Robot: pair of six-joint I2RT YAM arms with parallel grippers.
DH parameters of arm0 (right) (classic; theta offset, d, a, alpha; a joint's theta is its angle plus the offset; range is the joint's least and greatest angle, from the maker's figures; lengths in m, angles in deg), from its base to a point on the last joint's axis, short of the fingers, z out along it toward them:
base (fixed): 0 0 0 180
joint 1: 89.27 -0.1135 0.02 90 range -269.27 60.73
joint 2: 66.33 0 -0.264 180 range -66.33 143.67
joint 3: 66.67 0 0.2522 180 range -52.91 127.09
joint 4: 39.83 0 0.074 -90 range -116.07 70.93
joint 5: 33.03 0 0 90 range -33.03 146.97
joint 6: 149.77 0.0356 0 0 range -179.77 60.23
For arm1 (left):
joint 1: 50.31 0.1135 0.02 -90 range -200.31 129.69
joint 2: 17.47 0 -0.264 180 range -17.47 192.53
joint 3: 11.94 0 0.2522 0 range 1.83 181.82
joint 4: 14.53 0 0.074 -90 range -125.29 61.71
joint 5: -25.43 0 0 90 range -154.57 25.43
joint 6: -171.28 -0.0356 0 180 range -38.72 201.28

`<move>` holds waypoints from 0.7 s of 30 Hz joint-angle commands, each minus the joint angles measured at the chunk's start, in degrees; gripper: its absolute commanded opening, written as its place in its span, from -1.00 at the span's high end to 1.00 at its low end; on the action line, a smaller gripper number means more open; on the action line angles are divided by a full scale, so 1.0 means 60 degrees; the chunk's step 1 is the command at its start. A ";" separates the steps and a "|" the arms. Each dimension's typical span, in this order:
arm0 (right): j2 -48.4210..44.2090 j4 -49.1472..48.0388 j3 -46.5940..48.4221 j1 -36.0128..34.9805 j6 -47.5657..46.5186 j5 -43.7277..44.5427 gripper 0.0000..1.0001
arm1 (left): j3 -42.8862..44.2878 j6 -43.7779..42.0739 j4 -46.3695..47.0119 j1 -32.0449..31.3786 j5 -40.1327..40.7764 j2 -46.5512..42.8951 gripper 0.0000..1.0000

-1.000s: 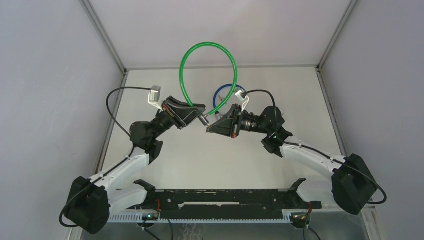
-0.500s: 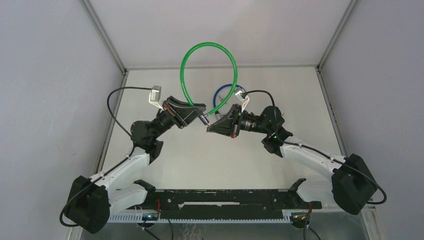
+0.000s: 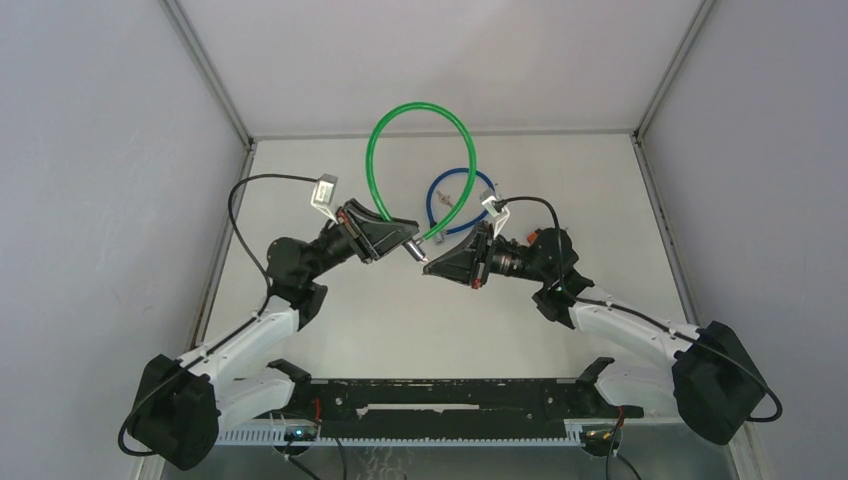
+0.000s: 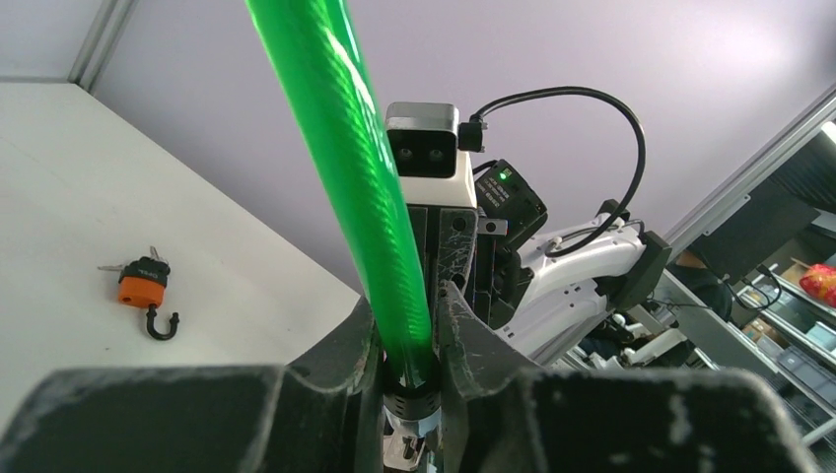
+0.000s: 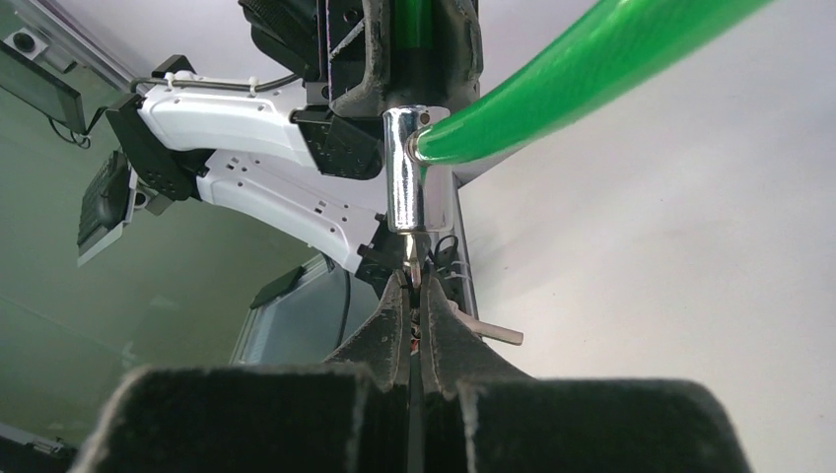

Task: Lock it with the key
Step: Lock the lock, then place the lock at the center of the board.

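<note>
From above, the left gripper [image 3: 409, 244] is clenching one end of the green plastic-coated cable lock [image 3: 372, 150], whose loop is arching up over the white table [image 3: 570, 190]. The right gripper [image 3: 428, 268] is meeting it tip to tip, both raised off the table. A blue cable loop [image 3: 437, 188] is lying behind them.

On the left wrist camera, the left gripper [image 4: 406, 335] is squeezing the green cable [image 4: 335, 128] just above its metal collar. A small orange padlock [image 4: 141, 289] is lying on the table, well apart.

On the right wrist camera, the right gripper [image 5: 414, 305] is pinching a small metal key [image 5: 415, 260], its blade entering the shiny chrome lock barrel [image 5: 416, 177] at the cable's end.
</note>
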 commanded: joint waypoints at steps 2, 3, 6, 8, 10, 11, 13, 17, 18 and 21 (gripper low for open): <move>-0.0360 0.0939 -0.0719 -0.0002 -0.0336 -0.1070 1.00 | 0.0176 -0.0034 0.1662 0.0610 0.1601 -0.0785 1.00; -0.0340 0.0911 -0.0773 -0.0036 -0.0300 -0.1087 1.00 | 0.0129 -0.0019 0.1696 0.0625 0.1714 -0.0813 1.00; -0.0145 0.0601 -0.0964 -0.0172 -0.0046 -0.1062 1.00 | 0.0036 0.0012 0.1831 0.0627 0.1962 -0.0839 1.00; 0.0019 0.0130 -0.1104 -0.0194 0.0276 -0.1043 1.00 | -0.0025 0.0104 0.2013 0.0619 0.2026 -0.0794 1.00; 0.0142 -0.0576 -0.1173 -0.0201 0.0594 -0.1236 1.00 | -0.0051 0.0194 0.2116 0.0648 0.2012 -0.0763 1.00; 0.0175 -0.0774 -0.1196 -0.0196 0.0690 -0.1319 1.00 | -0.0079 0.0234 0.2172 0.0673 0.2036 -0.0762 1.00; 0.0164 -0.0963 -0.1283 -0.0115 0.0768 -0.1481 1.00 | -0.0106 0.0311 0.2209 0.0783 0.2037 -0.0797 1.00; 0.0267 -0.1277 -0.1311 0.0071 0.1011 -0.1876 1.00 | 0.0091 0.0427 0.2190 0.0920 0.1496 -0.0795 1.00; 0.0348 -0.1329 -0.1191 0.0113 0.1082 -0.1961 0.99 | 0.0185 0.0542 0.2276 0.0918 0.1315 -0.0709 1.00; 0.0582 -0.1448 -0.0757 0.0190 0.1209 -0.2069 0.69 | 0.0297 0.0954 0.2831 0.0920 0.0947 -0.0373 1.00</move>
